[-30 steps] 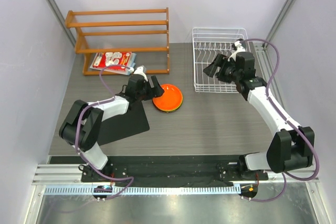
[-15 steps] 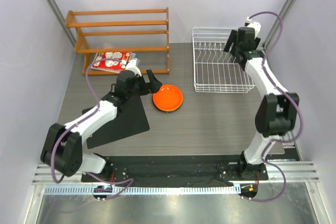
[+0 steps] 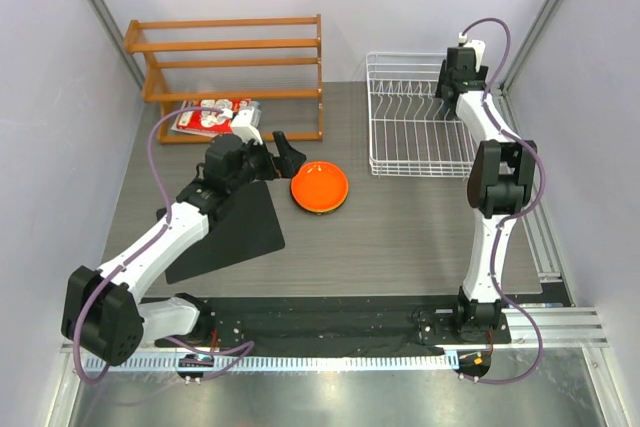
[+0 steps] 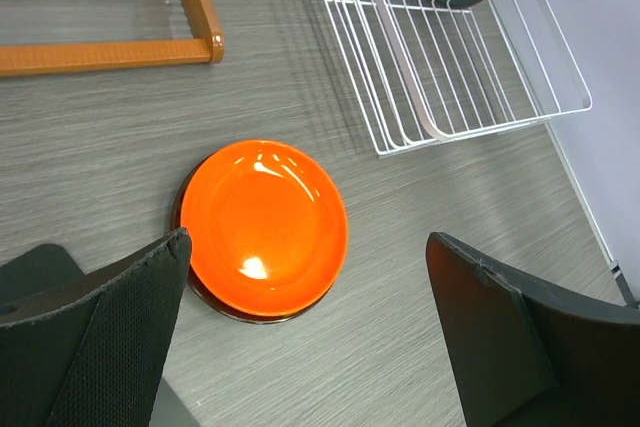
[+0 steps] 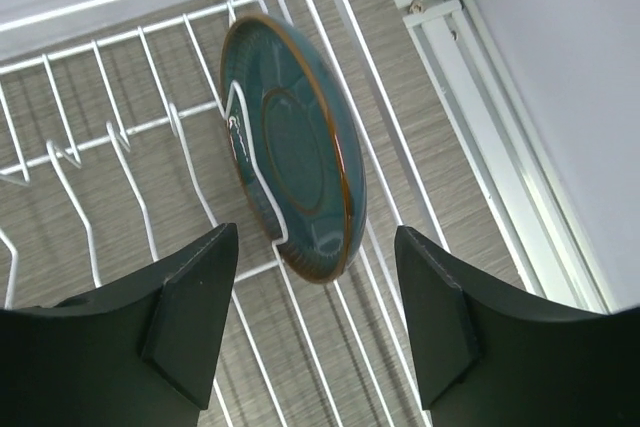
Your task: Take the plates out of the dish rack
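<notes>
A bright orange plate [image 4: 265,227] lies flat on the table on top of a darker plate whose rim [image 4: 222,304] peeks out beneath it. My left gripper [image 4: 308,245] hovers over it, open, nothing between its fingers; the top view shows that gripper [image 3: 284,157] just left of the orange plate [image 3: 319,185]. The white wire dish rack [image 3: 415,152] stands at the back right. A dark teal plate [image 5: 300,182] stands on edge in its slot wires. My right gripper [image 5: 315,237] is open just above that plate's near rim, touching nothing.
An orange wooden slatted shelf [image 3: 235,67] stands at the back left, with a red-and-white booklet [image 3: 212,117] under it. A black mat [image 3: 225,232] lies under the left arm. A metal rail [image 5: 500,127] runs along the table's right edge beside the rack.
The right arm has swung from the rack's front to its far right corner, over the teal plate. The left gripper has drawn back up and left from the orange plate, jaws wider.
</notes>
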Controlling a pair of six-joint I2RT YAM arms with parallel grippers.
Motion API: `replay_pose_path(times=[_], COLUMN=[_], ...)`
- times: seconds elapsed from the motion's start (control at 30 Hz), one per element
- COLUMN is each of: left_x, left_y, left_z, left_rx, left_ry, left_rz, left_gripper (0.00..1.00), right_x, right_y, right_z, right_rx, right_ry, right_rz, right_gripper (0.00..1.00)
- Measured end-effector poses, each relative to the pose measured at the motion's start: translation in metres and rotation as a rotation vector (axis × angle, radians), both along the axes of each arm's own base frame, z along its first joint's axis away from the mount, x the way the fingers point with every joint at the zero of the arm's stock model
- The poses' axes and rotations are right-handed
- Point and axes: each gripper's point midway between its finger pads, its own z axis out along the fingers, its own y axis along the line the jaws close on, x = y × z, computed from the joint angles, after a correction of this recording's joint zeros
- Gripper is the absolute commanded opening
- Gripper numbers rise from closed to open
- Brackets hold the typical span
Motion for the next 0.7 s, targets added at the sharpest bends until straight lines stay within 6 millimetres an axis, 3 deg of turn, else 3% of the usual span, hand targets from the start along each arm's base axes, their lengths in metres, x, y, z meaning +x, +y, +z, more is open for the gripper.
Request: replay_pose_path(times=[0.2,0.4,0.63,0.7], left_x=[0.001,0.004,0.005,0.006], left_y=[0.000,-0.001,-0.002,-0.002], left_z=[-0.007,-0.017,-0.023,-0.024], left_rx=[0.016,0.035,0.045,0.047], left_ry=[0.015,0.031,0.045,0.047], left_rz=[-0.002,-0.006,-0.006,-0.006], left_gripper=[0.99,0.99,1.00,0.99], right_x=[0.012,0.018,0.021,0.023], right_y=[-0.009,-0.024,-0.030,-0.030], right_z=[0.008,-0.008,-0.031,-0.031], right_rx=[-0.019,-0.025,-0.017,-0.015], right_ry=[-0.024,-0.006,0.033,0.034], right_rz=[-0.009,-0.034,-0.029,-0.020], right_gripper=[0.59,0.51,0.31,0.19])
